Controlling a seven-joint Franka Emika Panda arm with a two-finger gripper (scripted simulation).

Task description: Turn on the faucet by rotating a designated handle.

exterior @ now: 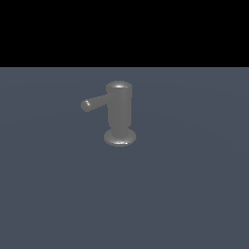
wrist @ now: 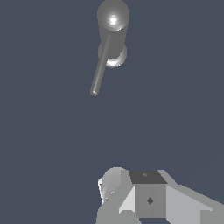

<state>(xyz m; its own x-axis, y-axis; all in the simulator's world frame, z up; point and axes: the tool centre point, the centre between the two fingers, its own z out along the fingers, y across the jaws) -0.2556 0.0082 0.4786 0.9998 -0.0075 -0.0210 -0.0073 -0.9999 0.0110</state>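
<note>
A flat, matte slate-blue desk [exterior: 185,194] is seen filling the exterior view from its lower edge up to a straight horizon line. Above that line, toward twelve o'clock, a plain black background [exterior: 124,31] is shown. In the wrist view the same blue-grey surface [wrist: 43,144] is spread across the whole picture, evenly lit and unmarked.

Not a real room at all, just a bare simulator scene. Flat, untextured slate-blue ground [exterior: 194,194] runs out to a solid black backdrop [exterior: 124,29], no walls or furniture. The only fixture is a plain grey faucet [exterior: 119,114] standing by itself, well clear of the claw [wrist: 131,197].
</note>
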